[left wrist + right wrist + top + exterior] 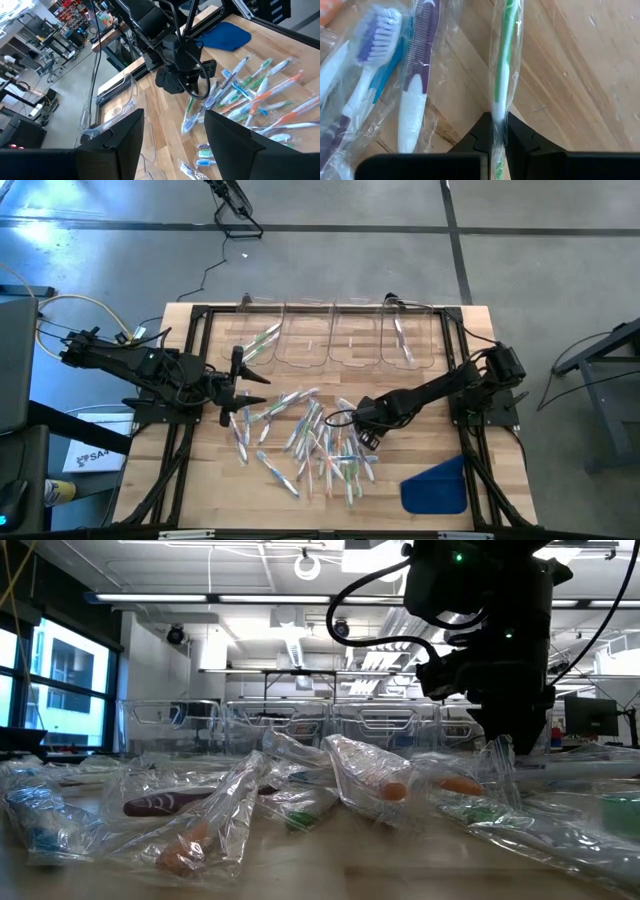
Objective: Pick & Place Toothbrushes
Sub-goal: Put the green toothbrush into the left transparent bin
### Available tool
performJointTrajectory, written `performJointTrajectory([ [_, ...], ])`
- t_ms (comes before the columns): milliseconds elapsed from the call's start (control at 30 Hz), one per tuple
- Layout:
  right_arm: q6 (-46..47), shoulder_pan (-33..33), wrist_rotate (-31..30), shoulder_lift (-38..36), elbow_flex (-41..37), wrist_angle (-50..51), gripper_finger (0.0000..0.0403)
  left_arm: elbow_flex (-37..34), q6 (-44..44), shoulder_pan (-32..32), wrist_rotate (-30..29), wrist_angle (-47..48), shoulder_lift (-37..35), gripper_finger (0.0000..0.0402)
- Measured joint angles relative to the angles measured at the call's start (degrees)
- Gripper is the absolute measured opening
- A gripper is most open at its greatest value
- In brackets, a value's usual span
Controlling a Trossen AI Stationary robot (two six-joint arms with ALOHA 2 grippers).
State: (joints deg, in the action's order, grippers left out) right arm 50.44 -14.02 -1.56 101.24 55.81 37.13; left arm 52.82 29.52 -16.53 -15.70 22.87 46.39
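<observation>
Lying loose on the pale, grainy wooden table (200,480), the toothbrushes (310,442) form a scattered heap of thin sticks, each sealed in a crinkled clear plastic sleeve that catches the light in the low view. Their handles are white or clear with green, orange, blue or purple parts; one close to the right wrist camera shows a ribbed purple grip and white-and-violet bristles.

The right gripper (362,430) is down at the heap's edge nearest the blue cloth-like piece (437,485), a flat soft shape on the table. Its two dark, blocky fingers (517,142) are pressed narrowly together on a green toothbrush (506,55) in its clear sleeve; the slim green and white handle runs straight out from between the fingertips and lies over the wood grain, just beside the purple one.

The left gripper (237,392) is at the heap's opposite side from the cloth, its broad, flat black fingers (122,142) partly open with nothing between them.

Beyond the heap, a row of clear, thin-walled plastic bins (340,335) stands along the table's far edge, with a few wrapped brushes already inside.
</observation>
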Motion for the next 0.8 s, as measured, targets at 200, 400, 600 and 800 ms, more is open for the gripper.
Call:
performJointTrajectory([
  [200, -2.46, 0.13, 1.97, -2.83, -0.28, 2.77, 0.0018, 0.0, -1.44, 0.02, 0.0, -0.2, 0.0, 0.0203],
  [400, -2.7, 0.22, -1.19, -7.97, -0.24, 6.93, 0.0018, 0.02, -1.34, 0.02, -0.23, -1.72, 0.0, 0.0203],
  [600, -2.96, 0.2, -5.46, -14.6, -0.2, 9.22, 0.0018, 0.04, -1.29, 0.02, -1.59, -5.02, -0.02, 0.0203],
  [800, -4.98, 0.24, -10.23, -22.31, -0.17, 7.8, 0.0018, 0.04, -1.27, 0.02, -3.71, -9.63, -0.01, 0.0203],
])
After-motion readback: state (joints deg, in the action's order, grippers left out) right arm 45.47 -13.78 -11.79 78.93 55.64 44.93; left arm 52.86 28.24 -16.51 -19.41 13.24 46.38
